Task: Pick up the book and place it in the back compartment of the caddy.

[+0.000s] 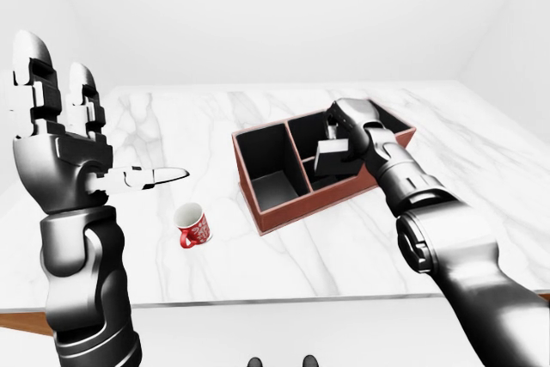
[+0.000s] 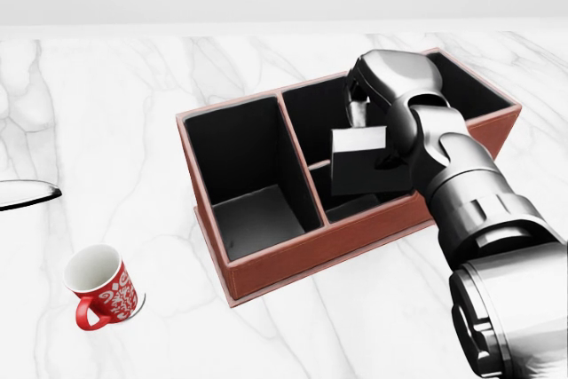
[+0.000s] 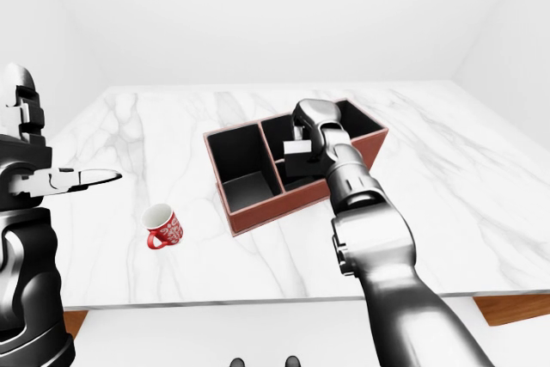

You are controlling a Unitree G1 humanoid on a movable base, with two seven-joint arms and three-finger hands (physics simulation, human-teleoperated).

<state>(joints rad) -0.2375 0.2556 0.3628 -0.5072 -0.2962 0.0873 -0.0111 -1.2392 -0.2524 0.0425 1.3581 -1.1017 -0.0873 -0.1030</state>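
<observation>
White marble tabletop, white rm

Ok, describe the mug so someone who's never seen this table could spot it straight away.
On the white marble table, look to the head view's lower left, apart from the red-brown caddy. The mug stands alone there: small, red with a white pattern, white inside.

The table is showing glossy white marble. The caddy is looking like matt reddish leather; the mug is gleaming like glazed ceramic.
</observation>
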